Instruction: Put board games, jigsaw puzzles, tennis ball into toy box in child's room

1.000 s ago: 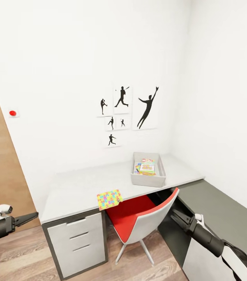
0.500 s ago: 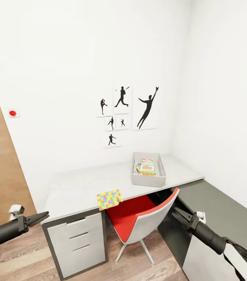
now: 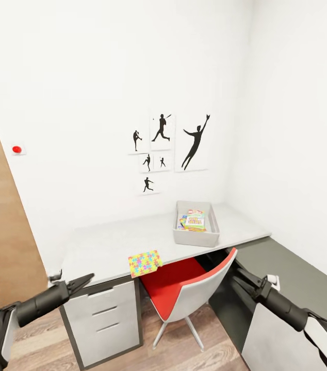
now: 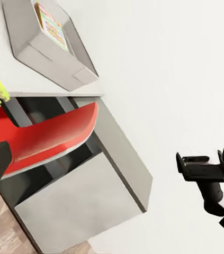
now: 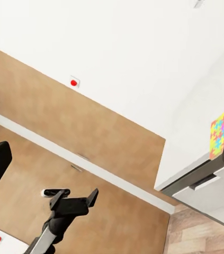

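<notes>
The left pincer (image 3: 83,281) is low by the drawers (image 3: 104,319), its two fingers spread apart and holding nothing. The right pincer (image 3: 239,270) is low too, just by the back of the red chair (image 3: 184,288), spread apart and holding nothing. The chair is pushed under the worktop (image 3: 107,242). One jigsaw puzzle (image 3: 145,262) lies flat at the front edge of the worktop, just past the drawers. Farther back and to the right sits the grey toy box (image 3: 196,238) with colourful game boxes (image 3: 194,221) inside. On the wall behind are black player pictures (image 3: 169,147).
</notes>
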Motion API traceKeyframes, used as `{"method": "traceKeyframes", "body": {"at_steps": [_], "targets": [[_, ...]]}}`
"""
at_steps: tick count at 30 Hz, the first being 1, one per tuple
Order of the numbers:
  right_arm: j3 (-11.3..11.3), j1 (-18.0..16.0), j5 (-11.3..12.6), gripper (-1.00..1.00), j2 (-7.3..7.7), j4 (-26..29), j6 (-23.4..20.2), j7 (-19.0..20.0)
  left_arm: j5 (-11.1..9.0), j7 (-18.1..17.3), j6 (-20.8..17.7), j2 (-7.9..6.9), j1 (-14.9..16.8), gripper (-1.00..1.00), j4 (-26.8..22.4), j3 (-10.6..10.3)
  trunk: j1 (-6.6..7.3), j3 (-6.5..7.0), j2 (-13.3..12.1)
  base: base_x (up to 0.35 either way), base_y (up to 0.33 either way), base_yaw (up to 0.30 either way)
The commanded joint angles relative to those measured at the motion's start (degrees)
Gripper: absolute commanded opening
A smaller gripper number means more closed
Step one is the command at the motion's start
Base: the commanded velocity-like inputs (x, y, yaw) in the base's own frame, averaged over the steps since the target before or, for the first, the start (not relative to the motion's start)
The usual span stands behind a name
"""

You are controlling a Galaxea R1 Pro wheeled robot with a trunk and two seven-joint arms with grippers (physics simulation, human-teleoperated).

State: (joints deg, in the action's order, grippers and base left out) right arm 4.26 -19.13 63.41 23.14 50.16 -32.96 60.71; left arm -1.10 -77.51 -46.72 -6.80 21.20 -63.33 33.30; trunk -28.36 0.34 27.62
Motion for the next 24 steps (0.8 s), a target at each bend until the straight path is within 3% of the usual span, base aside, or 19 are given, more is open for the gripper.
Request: {"method": "traceKeyframes", "body": {"at_steps": [1, 2, 3, 9, 11, 15, 20, 24], "targets": [[0.13, -0.03, 0.57, 1.0, 0.12, -0.03, -0.49, -0.01, -0.39, 1.6, -0.54, 1.09, 0.03, 1.0, -0.45, 0.5, -0.02, -0.02, 0.04, 0.0, 0.0, 0.0], [0.08, -0.03, 0.57, 1.0, 0.16, -0.02, -0.53, 0.0, -0.81, 3.26, -0.47, 2.16, 0.06, 1.0, -0.95, 0.96, -0.02, -0.02, 0.04, 0.0, 0.0, 0.0], [0.0, -0.03, 0.6, 1.0, 0.24, 0.0, -0.59, 0.01, -1.91, 6.36, -0.38, 4.25, 0.09, 1.0, -1.96, 1.84, -0.02, -0.02, 0.04, 0.0, 0.0, 0.0], [-0.1, -0.03, 0.66, 1.0, 0.63, 0.03, -0.67, 0.02, -5.86, 15.58, -0.19, 9.21, 0.34, 1.0, -3.94, 3.12, -0.02, -0.02, 0.04, 0.0, 0.0, 0.0], [-0.11, -0.03, 0.7, 1.0, 0.83, 0.07, -0.69, 0.02, -8.02, 20.51, -0.08, 11.23, 0.83, 1.0, -4.29, 3.32, -0.02, -0.02, 0.04, 0.0, 0.0, 0.0], [-0.12, -0.03, 0.75, 1.0, 1.27, 0.1, -0.72, 0.03, -11.24, 27.3, 0.92, 13.21, 2.25, 1.0, -4.06, 3.44, -0.02, -0.02, 0.04, 0.0, 0.0, 0.0], [-0.13, -0.03, 0.7, 1.0, 1.6, 0.11, -0.67, 0.03, -15.86, 34.78, 4.06, 14.39, 3.46, 1.0, -2.6, 3.23, -0.02, -0.02, 0.04, 0.0, 0.0, 0.0], [-0.14, -0.03, 0.67, 1.0, 1.73, 0.11, -0.55, -0.01, -21.31, 41.54, 7.31, 15.31, 3.94, 1.0, 1.1, 2.99, -0.02, -0.02, 0.04, 0.0, 0.0, 0.0]]}}
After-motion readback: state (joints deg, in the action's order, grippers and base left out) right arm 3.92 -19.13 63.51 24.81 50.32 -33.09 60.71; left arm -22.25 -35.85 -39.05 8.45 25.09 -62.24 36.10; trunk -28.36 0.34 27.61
